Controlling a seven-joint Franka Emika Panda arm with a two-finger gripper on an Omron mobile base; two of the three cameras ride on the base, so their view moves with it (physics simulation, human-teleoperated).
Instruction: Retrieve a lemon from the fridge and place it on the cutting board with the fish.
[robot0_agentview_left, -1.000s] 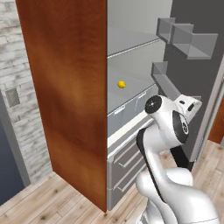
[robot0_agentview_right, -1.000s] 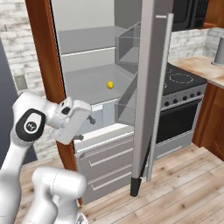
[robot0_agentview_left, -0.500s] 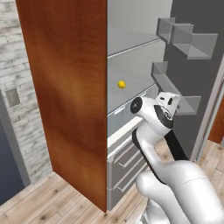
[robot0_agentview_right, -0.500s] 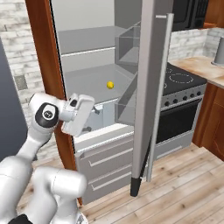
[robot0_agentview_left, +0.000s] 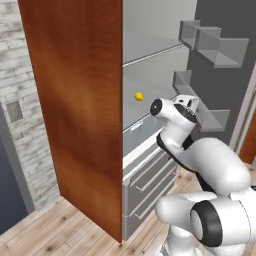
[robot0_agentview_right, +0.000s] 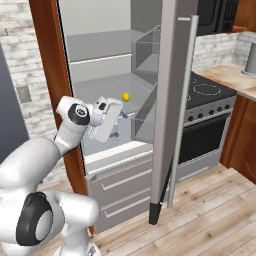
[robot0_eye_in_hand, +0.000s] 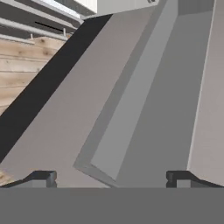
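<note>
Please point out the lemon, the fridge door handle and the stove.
lemon (robot0_agentview_right: 126, 97): right base view, middle of the fruit.
fridge door handle (robot0_agentview_right: 184, 90): right base view, upper part of the bar.
stove (robot0_agentview_right: 207, 90): right base view, cooktop.

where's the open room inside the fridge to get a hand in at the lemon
The shelf is bare all around the lemon, from the wood side panel across to the open door, with clear height up to the shelf above. It is tighter on the door side, where the door bins jut in. The open gripper sits at the shelf's front edge.
</note>
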